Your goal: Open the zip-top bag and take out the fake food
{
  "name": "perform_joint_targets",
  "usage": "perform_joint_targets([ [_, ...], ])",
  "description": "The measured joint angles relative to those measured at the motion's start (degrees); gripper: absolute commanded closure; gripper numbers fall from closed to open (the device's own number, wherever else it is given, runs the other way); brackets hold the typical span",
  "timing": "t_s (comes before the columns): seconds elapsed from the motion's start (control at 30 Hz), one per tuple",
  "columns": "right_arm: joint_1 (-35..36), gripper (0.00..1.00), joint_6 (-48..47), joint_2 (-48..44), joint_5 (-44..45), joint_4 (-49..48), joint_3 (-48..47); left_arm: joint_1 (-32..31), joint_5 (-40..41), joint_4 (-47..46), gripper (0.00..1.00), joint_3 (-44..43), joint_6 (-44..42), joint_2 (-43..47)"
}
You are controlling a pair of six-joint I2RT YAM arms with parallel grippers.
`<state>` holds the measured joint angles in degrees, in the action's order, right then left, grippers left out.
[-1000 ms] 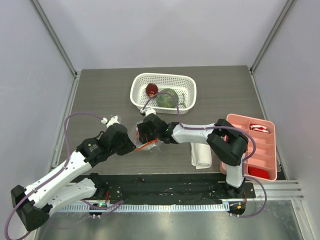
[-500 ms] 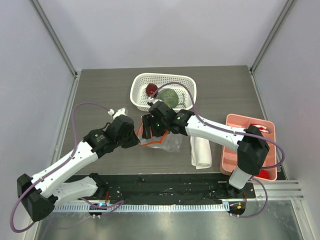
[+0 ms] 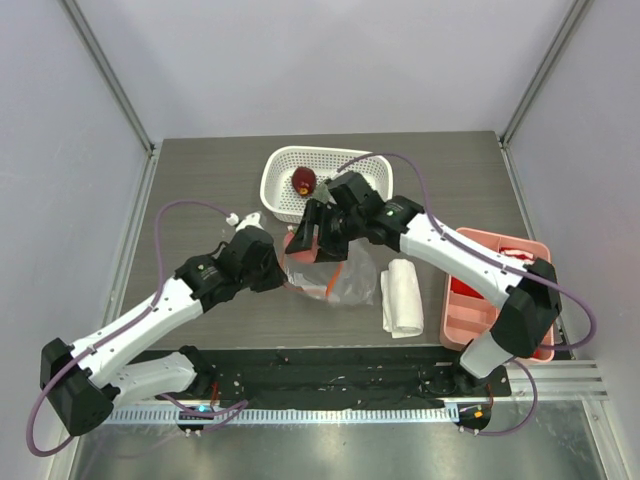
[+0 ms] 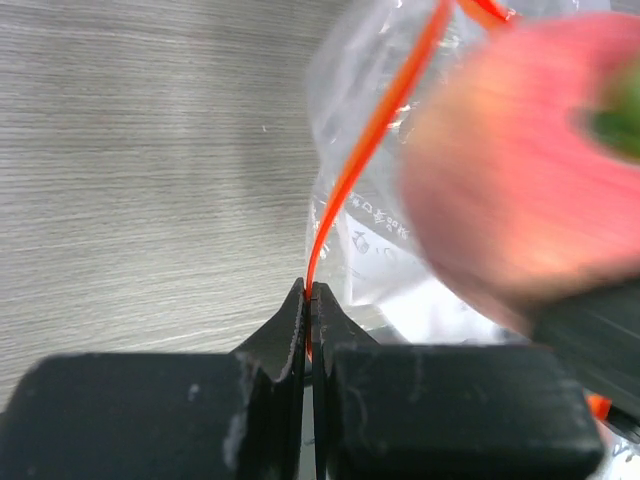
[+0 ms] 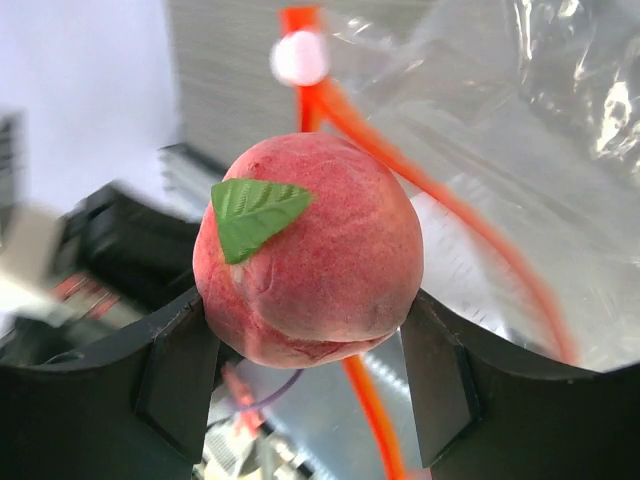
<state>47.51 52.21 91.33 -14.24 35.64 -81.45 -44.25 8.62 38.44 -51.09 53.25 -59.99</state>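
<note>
the pink-red toy peach (image 5: 310,240), with its green leaf, sits between the two fingers of the right claw (image 5: 305,320). the claw is closed around it, so the fingers stand far apart. the peach is up off the table, just by the open mouth of the clear zip-top bag (image 3: 345,282), and out of the plastic.

the bag lies in the middle of the table. its orange zip strip (image 4: 372,135) runs down into the left claw (image 4: 308,298), which is pinched tight on the strip and holds the bag in place.

a dark red toy fruit (image 3: 304,181) lies in the white basket (image 3: 272,185) just behind. the right arm covers part of the basket, so i cannot tell what else is in it.

i think this is the step of taking a piece out of the bag. next, the right claw needs to carry the peach over the basket, go low, and let go. the left claw should hold on so the bag does not drag along.
</note>
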Motion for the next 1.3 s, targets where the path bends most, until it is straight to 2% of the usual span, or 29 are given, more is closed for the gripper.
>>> perform_joint_targets([
  [0.3, -2.32, 0.74, 1.73, -7.72, -21.46, -2.1, 0.02, -0.02, 4.81, 3.23, 1.0, -1.64, 0.26, -0.81],
  [0.37, -3.3, 0.74, 1.55, -9.29, -24.0, -2.16, 0.02, -0.02, 5.75, 4.52, 1.0, -2.91, 0.26, -1.03],
  [0.47, -8.66, 0.74, -0.22, -11.34, -24.52, -1.88, -0.13, -0.02, 7.19, 6.91, 1.0, -5.31, 0.24, -1.03],
  [0.63, -16.59, 0.74, -9.09, -7.45, -14.36, 3.43, -6.82, 0.04, 9.4, 11.96, 1.0, -11.45, -1.07, -0.55],
  [0.87, -21.55, 0.72, -20.83, 5.11, 3.74, 5.42, -13.38, 1.29, 13.4, 23.17, 1.0, -23.67, -5.92, -1.18],
  [1.03, -24.41, 0.67, -27.78, 15.34, 11.67, 4.94, -16.09, 2.1, 17.05, 29.77, 1.0, -32.89, -12.13, -6.03],
  [1.13, -25.73, 0.59, -31.06, 20.17, 14.25, 4.72, -18.12, 2.29, 17.9, 31.32, 1.0, -35.01, -16.37, -9.66],
  [1.3, -26.84, 0.39, -34.16, 25.99, 15.89, 4.37, -23.93, 2.34, 16.59, 30.32, 1.0, -33.92, -20.83, -18.32],
])
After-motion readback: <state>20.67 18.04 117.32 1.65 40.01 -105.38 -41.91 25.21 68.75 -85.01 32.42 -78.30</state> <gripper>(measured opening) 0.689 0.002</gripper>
